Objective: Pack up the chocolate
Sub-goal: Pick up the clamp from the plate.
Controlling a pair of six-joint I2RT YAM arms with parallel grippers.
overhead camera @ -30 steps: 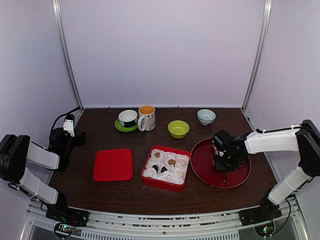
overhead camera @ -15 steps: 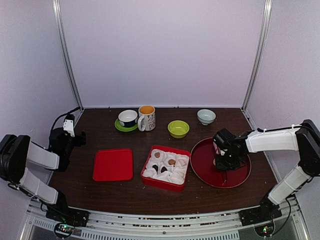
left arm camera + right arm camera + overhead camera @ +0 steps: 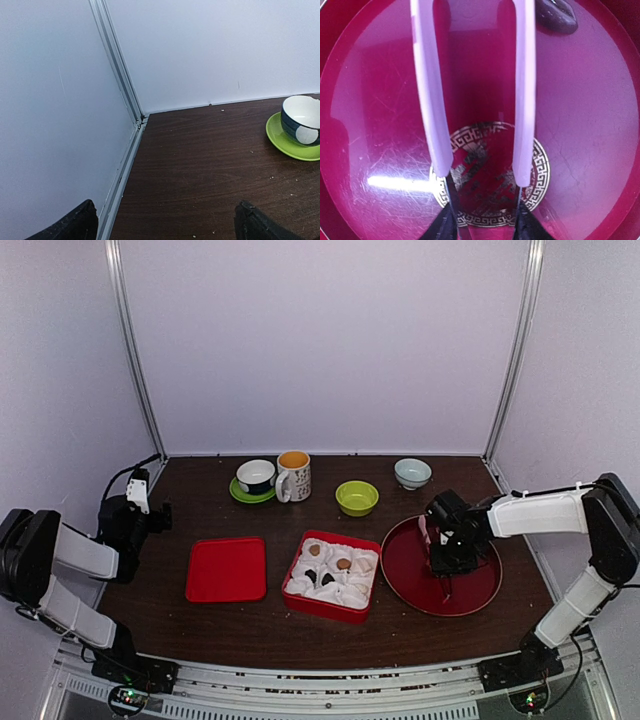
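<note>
Tan and dark chocolate pieces (image 3: 343, 563) lie in white paper cups inside the red box (image 3: 330, 609). One dark chocolate (image 3: 555, 17) rests on the round red plate (image 3: 600, 125), just beyond the right tip of the tongs. My right gripper (image 3: 484, 227) hangs over the plate (image 3: 410, 580), shut on the base of the pink-handled tongs (image 3: 430, 100). The tongs' two arms stand apart with nothing between them. My left gripper (image 3: 165, 227) is open and empty, raised above the table's left edge and pointing toward the far left corner.
A flat red lid (image 3: 226, 569) lies left of the box. Along the back stand a blue-and-white cup (image 3: 302, 120) on a green saucer (image 3: 290, 147), a mug (image 3: 294, 475), a green bowl (image 3: 357, 498) and a pale bowl (image 3: 412, 473). White walls enclose the table.
My right gripper has shifted slightly toward the back over the red plate, and its hold on the tongs looks looser. The left arm has not moved.
</note>
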